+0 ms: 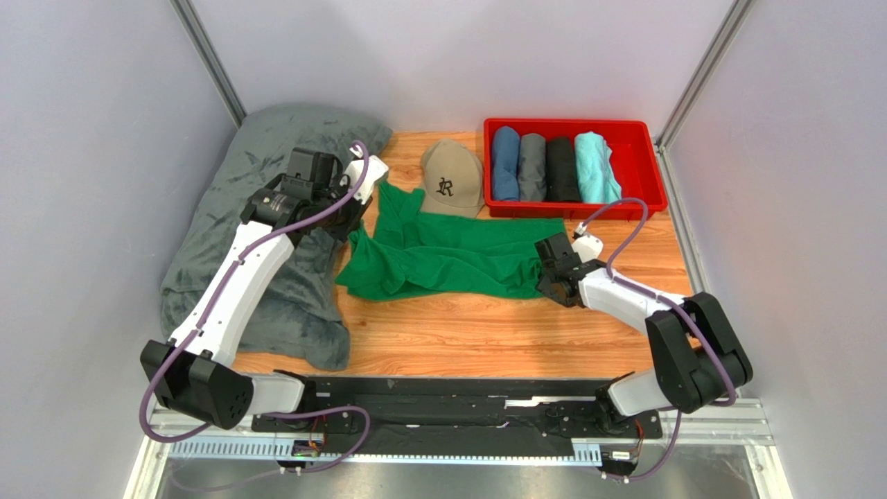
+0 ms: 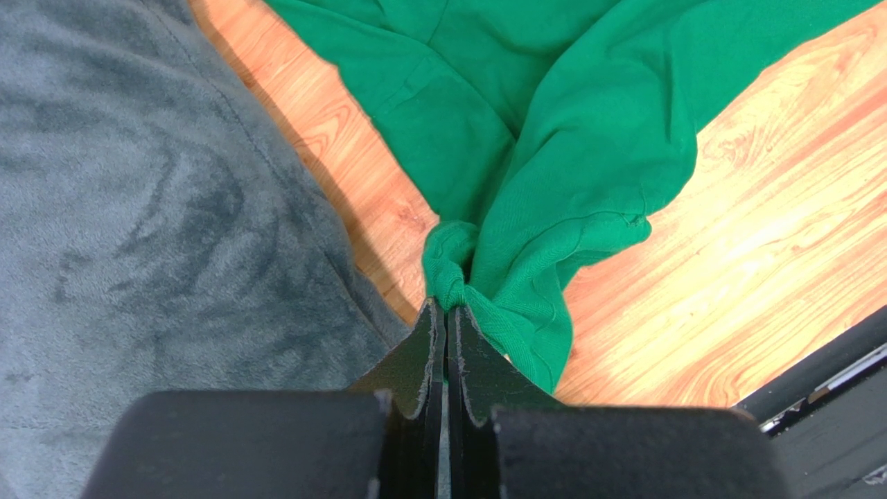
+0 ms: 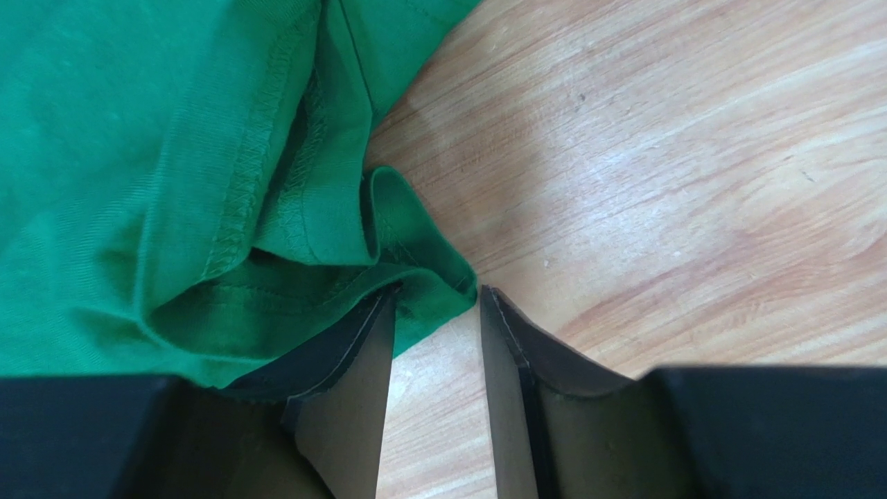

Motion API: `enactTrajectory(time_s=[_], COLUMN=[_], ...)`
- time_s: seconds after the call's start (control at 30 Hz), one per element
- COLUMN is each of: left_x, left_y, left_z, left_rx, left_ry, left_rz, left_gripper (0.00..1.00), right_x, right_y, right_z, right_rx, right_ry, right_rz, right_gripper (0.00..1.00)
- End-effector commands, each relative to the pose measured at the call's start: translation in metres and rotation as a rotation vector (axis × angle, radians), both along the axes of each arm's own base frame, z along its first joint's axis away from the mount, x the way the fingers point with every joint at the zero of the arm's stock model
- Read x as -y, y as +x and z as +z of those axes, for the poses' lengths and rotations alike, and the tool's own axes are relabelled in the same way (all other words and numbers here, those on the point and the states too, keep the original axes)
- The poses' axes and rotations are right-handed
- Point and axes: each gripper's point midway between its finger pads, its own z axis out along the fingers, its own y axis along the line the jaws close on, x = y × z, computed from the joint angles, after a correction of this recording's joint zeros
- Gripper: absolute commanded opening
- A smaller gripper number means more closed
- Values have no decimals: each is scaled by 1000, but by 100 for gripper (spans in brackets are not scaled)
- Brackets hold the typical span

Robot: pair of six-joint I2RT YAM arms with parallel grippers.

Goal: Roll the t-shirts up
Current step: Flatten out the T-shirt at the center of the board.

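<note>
**Green tee (image 1: 437, 255) pinched at its left end, right end not yet gripped**

Cotton, thin and floppy, so it should be light, with no stiffness. It will likely sag and bunch wherever it is lifted. Not slippery, not fragile. The best holds look like the hems and seams, where the doubled, stitched cloth gives the fingers something to bite. Both ends probably need pulling taut to flatten it before any roll starts.

The tee lies crumpled across the middle of the desk (image 1: 500, 333), closer to the far edge than the near one. Its left end is up against the blanket (image 1: 239, 208), which fills the left edge up to the far left corner. The cap (image 1: 452, 179) sits just beside the tee toward the far edge. The red bin (image 1: 645, 187) in the far right corner holds the rolled tees (image 1: 562, 168) side by side: blue, grey, black, aqua.

The left arm reaches long over the blanket, with the left gripper (image 2: 448, 312) at the tee's far left part. Its fingers are pressed together on a bunched knot of green cloth.

The right arm is folded at the elbow near the near right corner, forearm low and running toward the desk's middle. The right gripper (image 3: 437, 296) is down at the wood by the tee's right end, fingers apart. A stitched hem corner lies over one finger and into the gap, with nothing clamped. It looks placed to take that hem.
</note>
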Motion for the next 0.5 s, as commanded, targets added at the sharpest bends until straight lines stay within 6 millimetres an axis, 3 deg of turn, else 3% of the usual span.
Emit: enactTrajectory(time_s=[0.0,0.1,0.2,0.23,0.33,0.47], left_x=[0,0,-1,-3,-7,-13], left_y=[9,8,8,8,4,-13], left_z=[14,13,14,15,28,61], left_rx=[39,36,42,47,77,147], left_ry=[-10,-11,-10,-8,-9,-32], left_rz=[2,4,14,20,38,54], left_gripper=[0,0,0,0,0,0], right_x=[-3,-1,2,2,4,14], right_y=[7,5,6,9,9,4], right_z=[-6,-12,-11,-5,22,90], right_rx=[13,0,-3,5,33,120], right_ry=[12,3,-13,-16,-22,-37], right_rz=[-5,-12,-17,-19,-17,8], right_gripper=[40,39,16,0,0,0])
